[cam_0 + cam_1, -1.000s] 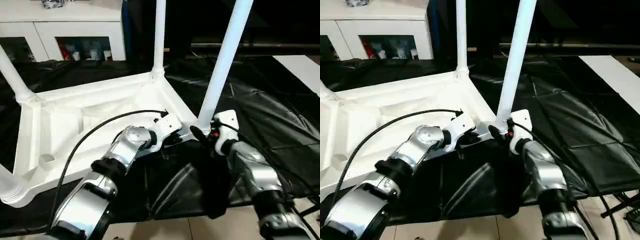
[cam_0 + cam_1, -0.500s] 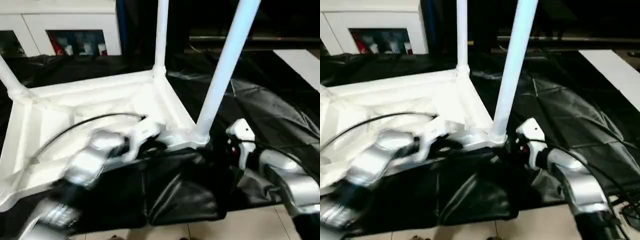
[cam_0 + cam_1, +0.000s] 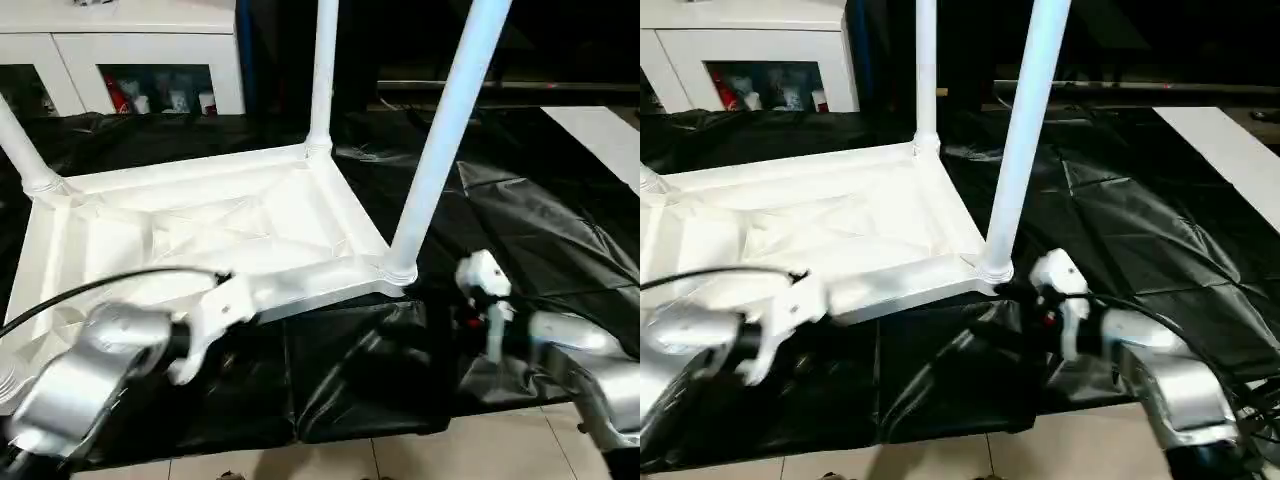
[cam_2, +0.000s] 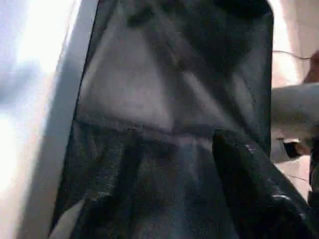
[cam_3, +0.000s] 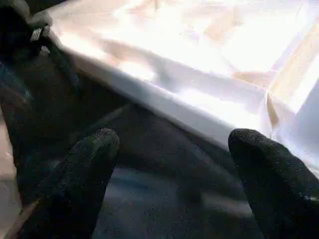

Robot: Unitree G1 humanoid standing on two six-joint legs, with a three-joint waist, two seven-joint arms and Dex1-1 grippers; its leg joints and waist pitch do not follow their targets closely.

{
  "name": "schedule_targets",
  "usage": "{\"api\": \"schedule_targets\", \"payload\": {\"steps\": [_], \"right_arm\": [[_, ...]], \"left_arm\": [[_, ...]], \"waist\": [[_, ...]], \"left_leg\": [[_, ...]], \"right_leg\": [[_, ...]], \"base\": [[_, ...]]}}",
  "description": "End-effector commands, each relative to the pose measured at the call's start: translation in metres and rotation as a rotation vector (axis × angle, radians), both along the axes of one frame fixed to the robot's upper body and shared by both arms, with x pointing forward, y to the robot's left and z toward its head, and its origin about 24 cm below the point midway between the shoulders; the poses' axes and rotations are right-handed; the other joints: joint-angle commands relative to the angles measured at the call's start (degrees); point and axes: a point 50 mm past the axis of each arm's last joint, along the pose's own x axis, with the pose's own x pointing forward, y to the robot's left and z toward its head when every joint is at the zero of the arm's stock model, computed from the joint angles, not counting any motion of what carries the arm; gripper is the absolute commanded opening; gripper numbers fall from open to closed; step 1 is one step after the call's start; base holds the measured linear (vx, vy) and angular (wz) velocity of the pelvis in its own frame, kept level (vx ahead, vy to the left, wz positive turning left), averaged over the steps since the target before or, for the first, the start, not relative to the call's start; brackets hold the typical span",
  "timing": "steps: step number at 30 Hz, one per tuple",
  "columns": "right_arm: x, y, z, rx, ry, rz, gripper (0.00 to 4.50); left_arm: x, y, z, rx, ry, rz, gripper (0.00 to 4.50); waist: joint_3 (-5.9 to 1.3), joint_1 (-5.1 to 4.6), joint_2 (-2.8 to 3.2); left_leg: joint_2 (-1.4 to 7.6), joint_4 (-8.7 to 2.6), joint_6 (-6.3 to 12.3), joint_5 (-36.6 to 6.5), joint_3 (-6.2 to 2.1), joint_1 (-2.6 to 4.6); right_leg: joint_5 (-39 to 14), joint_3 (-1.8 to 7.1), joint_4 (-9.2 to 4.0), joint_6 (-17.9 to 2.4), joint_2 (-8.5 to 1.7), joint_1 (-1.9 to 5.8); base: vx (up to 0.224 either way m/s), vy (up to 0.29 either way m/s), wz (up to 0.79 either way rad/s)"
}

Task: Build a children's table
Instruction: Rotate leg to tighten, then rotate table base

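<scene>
The children's table lies upside down: its white ribbed tabletop point(image 3: 200, 230) rests on the black cloth. Legs stand up from its corner sockets: one at the near right point(image 3: 440, 150), one at the far corner point(image 3: 322, 70), one at the left point(image 3: 22, 150). My left arm point(image 3: 110, 340) is low at the front left, off the tabletop's near edge. Its gripper point(image 4: 164, 174) is open over black cloth, both fingers point(image 4: 249, 189) showing. My right gripper point(image 5: 174, 149) is open and empty, facing the tabletop's near edge point(image 5: 164, 94), just right of the near right leg's base.
The black cloth-covered work table point(image 3: 540, 210) stretches to the right and drapes over the front edge. Tiled floor point(image 3: 450, 450) lies below. A white cabinet point(image 3: 130, 50) stands at the back left. A black cable point(image 3: 100, 285) arcs over my left arm.
My left gripper has let go of the tabletop's near edge, opened, and drawn back to the left. My right arm has pulled away to the right of the near right leg's base.
</scene>
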Motion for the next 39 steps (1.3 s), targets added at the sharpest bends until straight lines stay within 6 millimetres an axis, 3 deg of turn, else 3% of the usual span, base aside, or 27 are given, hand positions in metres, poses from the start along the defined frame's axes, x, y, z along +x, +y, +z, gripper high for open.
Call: {"api": "schedule_targets", "payload": {"steps": [1,2,4,7,10,16,23,30,35,39], "right_arm": [[0.013,0.015,0.002,0.025,-0.037,-0.044,3.88],[0.015,0.018,0.002,0.037,-0.040,-0.051,3.88],[0.019,0.024,0.003,0.056,-0.042,-0.058,3.88],[0.039,0.044,0.004,0.097,-0.071,-0.131,3.88],[0.052,0.055,0.007,0.122,-0.089,-0.187,3.88],[0.071,0.058,0.007,0.157,-0.107,-0.356,3.88],[0.088,0.038,0.008,0.164,-0.119,-0.532,3.88],[0.098,0.015,0.007,0.153,-0.132,-0.656,3.88],[0.107,-0.023,0.006,0.119,-0.141,-0.805,3.88],[0.109,-0.034,0.006,0.107,-0.141,-0.847,3.88]], "left_arm": [[-0.001,0.011,0.001,0.058,-0.017,0.065,2.98],[-0.003,0.013,0.001,0.071,-0.014,0.080,3.06],[-0.004,0.016,0.000,0.088,-0.003,0.101,3.15],[-0.007,0.031,-0.005,0.176,-0.001,0.162,3.45],[-0.002,0.037,-0.003,0.207,-0.041,0.202,3.62],[0.003,0.037,0.001,0.224,-0.086,0.228,4.27],[0.007,0.039,-0.004,0.264,-0.115,0.264,4.34],[0.012,0.040,-0.003,0.272,-0.148,0.286,4.34],[0.015,0.038,-0.004,0.272,-0.173,0.282,4.34],[0.016,0.038,-0.005,0.272,-0.181,0.285,4.34]], "waist": [[-2.70,0.03,-0.05],[-2.65,-0.06,0.14],[-2.69,0.26,0.29],[-2.71,0.21,0.33],[-2.75,0.26,0.65],[-3.28,0.30,0.35],[-3.35,0.35,0.16],[-3.21,0.32,0.00],[-3.06,0.29,-0.12],[-3.09,0.34,-0.23]], "left_leg": [[1.22,-4.09,0.48,-16.9,-1.05,0.23],[1.16,-4.05,0.03,-18.1,-1.15,0.50],[1.29,-3.90,-0.25,-18.1,-1.02,1.18],[1.21,-4.15,-0.94,-19.0,-1.24,0.85],[1.21,-4.19,-1.87,-19.3,-1.23,1.22],[1.07,-4.03,-2.28,-15.0,-0.99,0.92],[0.99,-3.79,-1.89,-14.0,-0.87,0.87],[0.91,-3.61,-2.51,-17.3,-0.91,1.05],[0.82,-3.34,-2.67,-20.1,-1.02,0.99],[0.69,-3.15,-2.52,-20.8,-1.05,0.93]], "right_leg": [[-22.8,2.19,-4.37,-8.1,-2.33,2.22],[-26.1,2.19,-4.75,-7.1,-2.46,1.98],[-24.7,2.43,-4.71,-7.4,-2.24,1.48],[-24.2,2.29,-4.33,-7.6,-2.15,1.66],[-22.8,2.39,-4.31,-7.8,-2.02,1.50],[-14.6,2.54,-3.19,-9.3,-1.89,2.09],[-14.3,2.50,-3.08,-8.8,-1.84,2.32],[-17.3,2.40,-3.27,-8.5,-1.77,2.00],[-20.6,2.27,-3.47,-8.0,-1.80,1.77],[-22.6,2.17,-3.69,-7.0,-1.81,1.76]], "base": [[0.000,0.000,0.00],[0.000,0.000,0.00],[0.000,0.000,0.00],[0.000,0.000,0.00],[0.000,0.000,0.00],[0.000,0.000,0.00],[0.000,0.000,0.00],[0.000,0.000,0.00],[0.000,0.000,0.00],[0.000,0.000,0.00]]}}
